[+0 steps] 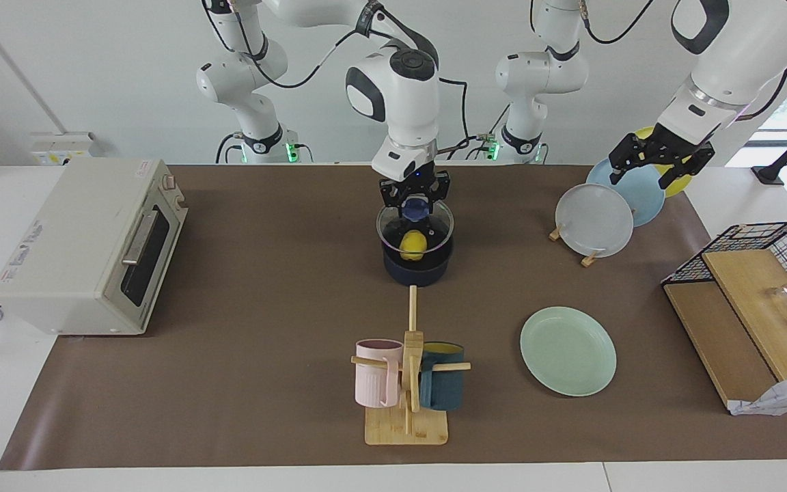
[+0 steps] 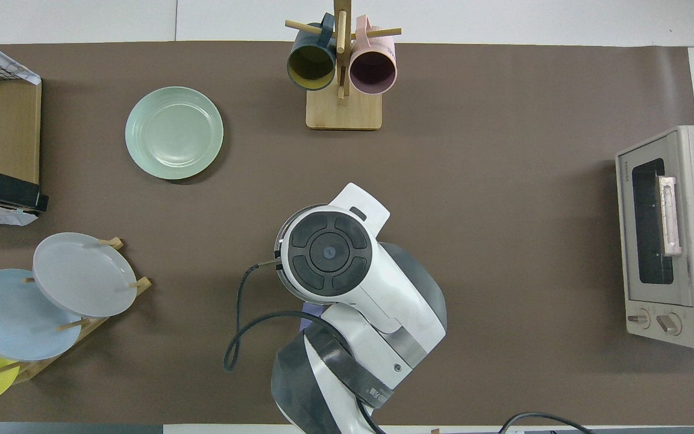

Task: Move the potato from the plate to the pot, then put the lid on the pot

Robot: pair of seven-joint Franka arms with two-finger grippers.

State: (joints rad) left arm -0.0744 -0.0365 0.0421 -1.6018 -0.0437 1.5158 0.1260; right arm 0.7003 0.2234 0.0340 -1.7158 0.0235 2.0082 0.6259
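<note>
My right gripper (image 1: 415, 205) is shut on the blue knob of the clear glass lid (image 1: 434, 236) and holds it low over the dark blue pot (image 1: 415, 272) at the table's middle. I cannot tell whether the lid rests on the pot's rim. The yellow potato (image 1: 412, 244) lies in the pot and shows through the glass. The mint-green plate (image 1: 568, 350) (image 2: 174, 132) lies bare, farther from the robots, toward the left arm's end. My left gripper (image 1: 660, 162) waits open in the air over the wire basket's near end. In the overhead view the right arm hides pot, lid and potato.
A toaster oven (image 1: 86, 246) (image 2: 672, 235) stands at the right arm's end. A wooden mug tree (image 1: 407, 383) (image 2: 342, 72) with two mugs stands farther out than the pot. A rack of upright plates (image 1: 595, 220) (image 2: 76, 274) and a wire basket (image 1: 762, 239) are at the left arm's end.
</note>
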